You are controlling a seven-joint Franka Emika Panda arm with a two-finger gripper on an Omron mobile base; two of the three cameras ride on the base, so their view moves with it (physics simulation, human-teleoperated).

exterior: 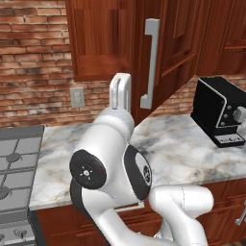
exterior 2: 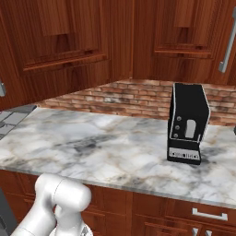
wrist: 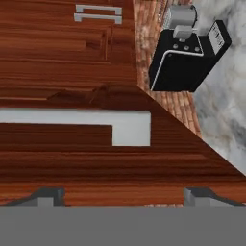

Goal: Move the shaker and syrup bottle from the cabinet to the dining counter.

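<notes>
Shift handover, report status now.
Gripper open, facing the cabinet bar handle, not yet gripping. Cabinet door open. Coffee machine off to the side.

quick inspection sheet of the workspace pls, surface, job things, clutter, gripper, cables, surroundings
surface: white-grey veined marble kitchen countertop, mostly bare
job's things: reddish-brown wooden wall cabinet, door open, long silver bar handle; shaker, syrup bottle, dining counter: nothing seen
clutter: black boxy coffee machine standing on the countertop
grippers: two-finger gripper open, fingertips facing the handle, not touching it
cables: nothing seen
surroundings: red brick wall with a grey outlet, grey stove, wooden drawers below
</notes>
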